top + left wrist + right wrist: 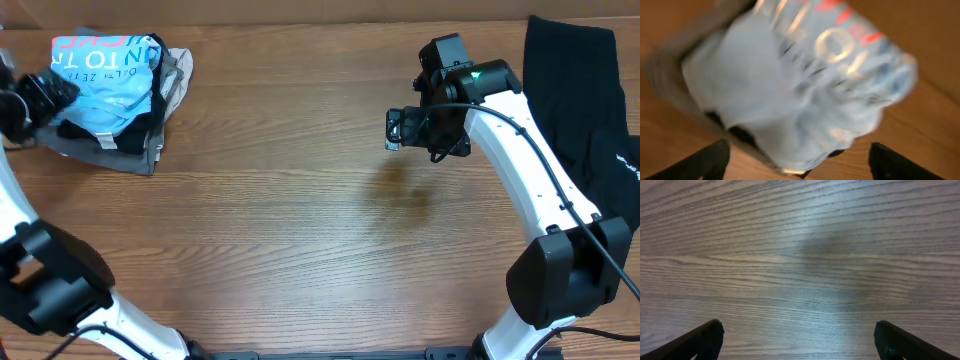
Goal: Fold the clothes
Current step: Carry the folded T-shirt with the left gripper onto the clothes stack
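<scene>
A light blue T-shirt (110,72) with white and red lettering lies bunched on a small pile with grey and black cloth at the table's far left. It fills the blurred left wrist view (795,85). My left gripper (45,95) is high above the pile's left edge, open, its fingers (797,162) wide apart with nothing between them. A black garment (580,100) with small white lettering lies flat at the far right. My right gripper (397,128) is open and empty over bare wood (797,340), left of the black garment.
The wooden table (300,220) stretches between the two garments. The right arm's white links (530,170) cross the right side, partly over the black garment's edge. The left arm's base (226,355) is at the front left.
</scene>
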`<move>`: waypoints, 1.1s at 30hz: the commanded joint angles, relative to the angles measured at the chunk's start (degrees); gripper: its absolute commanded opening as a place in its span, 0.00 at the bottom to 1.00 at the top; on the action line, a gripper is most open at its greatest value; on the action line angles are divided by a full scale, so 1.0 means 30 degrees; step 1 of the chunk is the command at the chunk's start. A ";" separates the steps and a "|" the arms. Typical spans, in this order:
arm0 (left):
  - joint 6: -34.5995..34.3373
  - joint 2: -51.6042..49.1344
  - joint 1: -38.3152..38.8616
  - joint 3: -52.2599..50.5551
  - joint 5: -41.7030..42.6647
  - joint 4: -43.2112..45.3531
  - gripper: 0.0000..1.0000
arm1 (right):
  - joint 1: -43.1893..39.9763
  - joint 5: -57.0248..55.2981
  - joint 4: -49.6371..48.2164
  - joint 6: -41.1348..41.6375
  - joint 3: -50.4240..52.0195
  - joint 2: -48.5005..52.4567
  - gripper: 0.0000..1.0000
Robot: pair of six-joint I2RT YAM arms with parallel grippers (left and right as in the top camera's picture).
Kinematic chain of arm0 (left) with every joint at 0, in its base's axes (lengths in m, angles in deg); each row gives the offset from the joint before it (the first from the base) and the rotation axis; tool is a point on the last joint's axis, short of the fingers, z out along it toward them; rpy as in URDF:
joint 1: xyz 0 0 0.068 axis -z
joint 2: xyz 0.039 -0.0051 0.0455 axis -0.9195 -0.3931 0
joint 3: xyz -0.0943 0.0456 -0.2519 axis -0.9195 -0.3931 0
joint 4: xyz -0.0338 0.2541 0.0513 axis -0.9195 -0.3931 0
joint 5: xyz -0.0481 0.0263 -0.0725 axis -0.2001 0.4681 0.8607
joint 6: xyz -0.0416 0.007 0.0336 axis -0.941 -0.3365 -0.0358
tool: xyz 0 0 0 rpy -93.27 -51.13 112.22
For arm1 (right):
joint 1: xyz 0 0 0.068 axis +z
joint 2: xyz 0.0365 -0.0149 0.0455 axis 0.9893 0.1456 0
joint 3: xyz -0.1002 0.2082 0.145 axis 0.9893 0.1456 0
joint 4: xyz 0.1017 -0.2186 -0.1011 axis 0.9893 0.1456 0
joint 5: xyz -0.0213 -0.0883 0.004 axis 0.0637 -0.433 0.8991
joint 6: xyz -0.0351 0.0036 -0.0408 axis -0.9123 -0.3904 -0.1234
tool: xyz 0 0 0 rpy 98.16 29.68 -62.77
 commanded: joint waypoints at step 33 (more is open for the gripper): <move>0.8568 -0.4728 0.4932 0.1078 -0.8087 0.9282 1.00 | -0.0058 0.0175 -0.0306 -0.0051 -0.0393 -0.0481 1.00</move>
